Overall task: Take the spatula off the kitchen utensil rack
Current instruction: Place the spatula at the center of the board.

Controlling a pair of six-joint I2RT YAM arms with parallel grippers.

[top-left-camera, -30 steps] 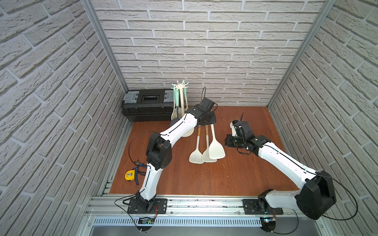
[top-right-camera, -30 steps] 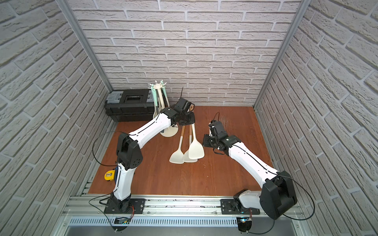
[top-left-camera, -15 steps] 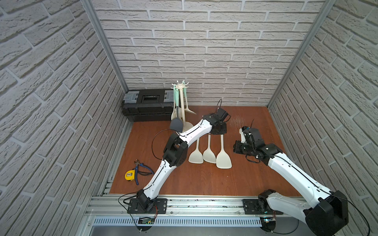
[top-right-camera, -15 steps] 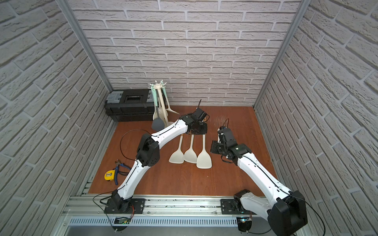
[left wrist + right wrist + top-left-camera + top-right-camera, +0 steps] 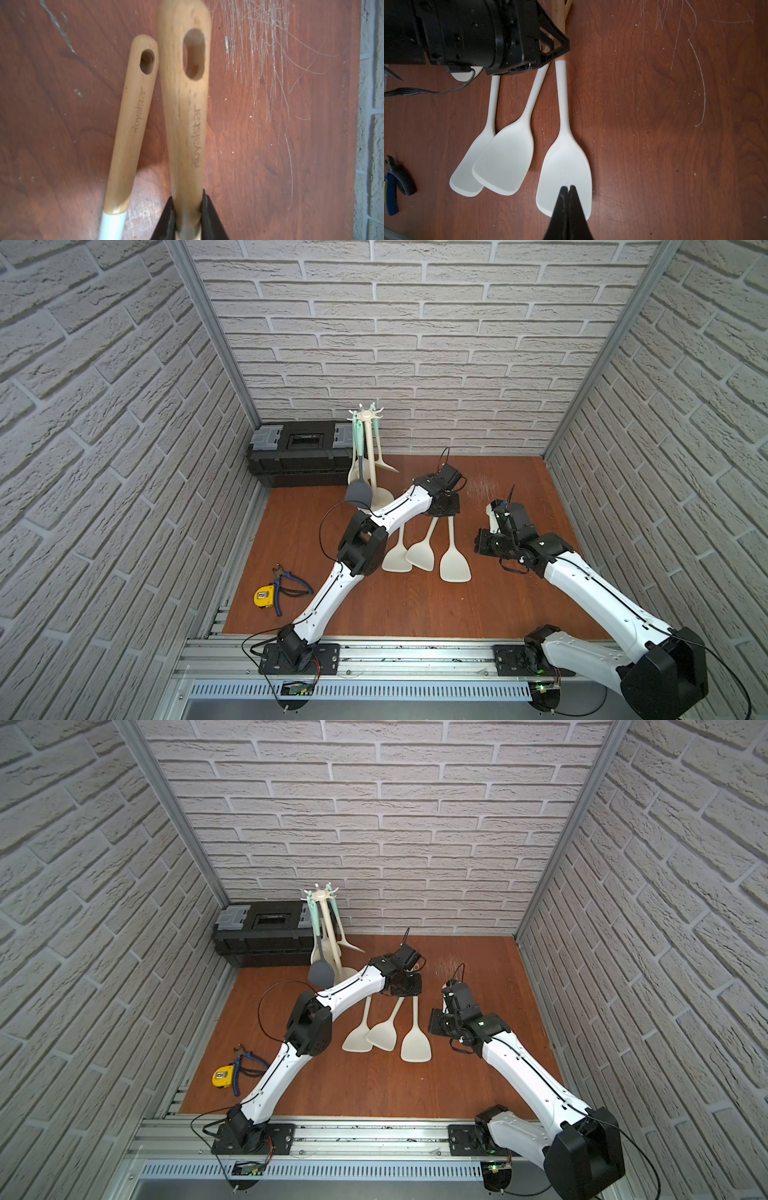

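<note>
The left gripper [image 5: 187, 197], clamped on the spatula's [image 5: 455, 568] wooden handle, has carried it well clear of the kitchen utensil rack [image 5: 366, 416], apparently grounding it beside two other spatulas [image 5: 420, 558], so only release remains.

A reddish-brown wooden tabletop [image 5: 415, 610] lies before me, scratched pale at the far right. A black toolbox [image 5: 303, 456] sits in the far left corner, and the kitchen utensil rack [image 5: 372, 460] stands just beside it. Three cream spatulas [image 5: 415, 1044] lie fanned mid-table, blades toward me, the middle spatula [image 5: 506, 162] overlapping its left neighbour. A yellow tape measure [image 5: 264, 596] and blue-handled pliers [image 5: 291, 587] lie together near my left.
</note>
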